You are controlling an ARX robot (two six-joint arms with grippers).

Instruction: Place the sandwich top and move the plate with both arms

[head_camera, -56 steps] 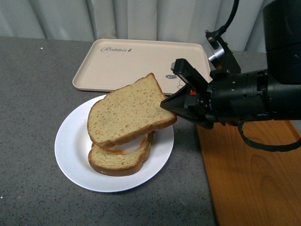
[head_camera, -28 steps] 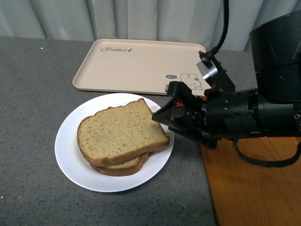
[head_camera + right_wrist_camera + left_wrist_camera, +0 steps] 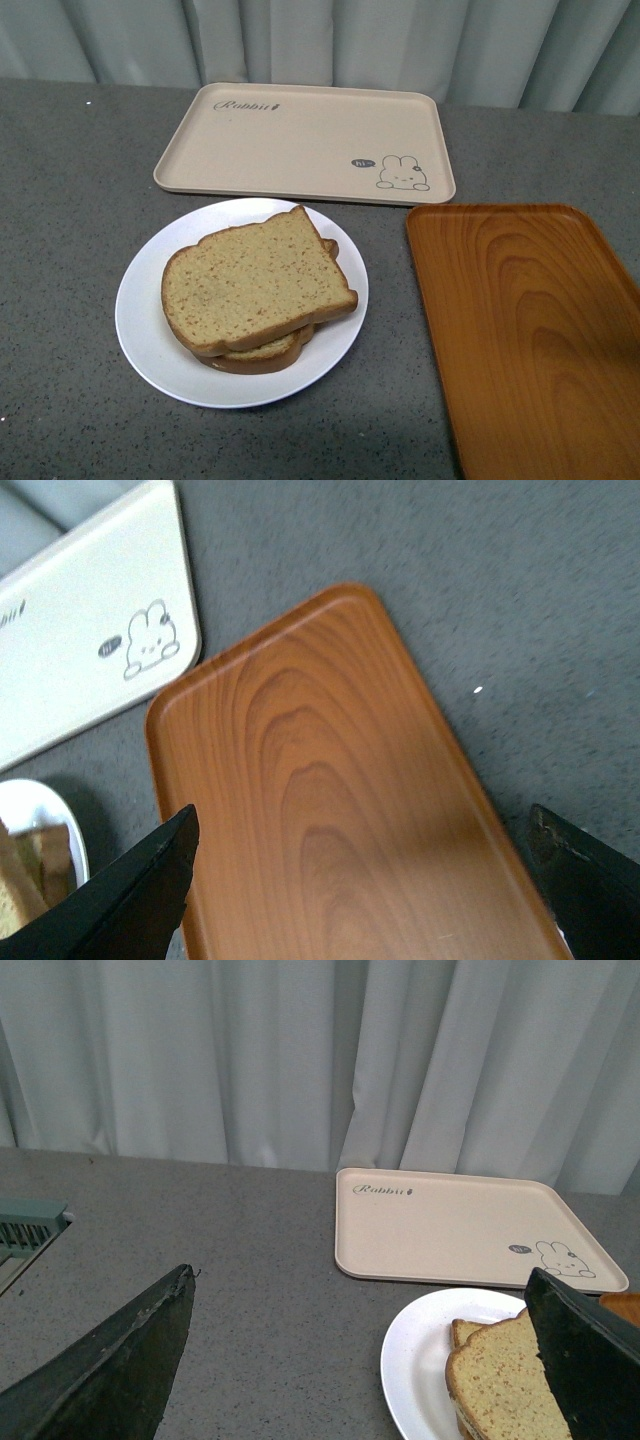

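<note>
Front view: we see the sandwich top (image 3: 255, 280) stacked on the plate (image 3: 140, 300), toward the surface's near-left edge. Both the left pincer (image 3: 360, 1278) and right pincer (image 3: 362, 815) gape empty, and we judge the plate lies between them.

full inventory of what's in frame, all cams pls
sandwich top: one, tan speckled, brown crust, lying on the lower slice
lower slice: one, tan, under the sandwich top, mostly covered
plate: one, white, on the table, holding both slices
beige tray: one, rabbit print, behind the plate
orange tray: one, wood-grain, right of the plate
table: one, grey speckled
curtain: pale grey, behind the table
grille: one, pale green, left wrist view only; cannot identify
left gripper: black, open, holding nothing
right gripper: black, open, above the orange tray
</note>
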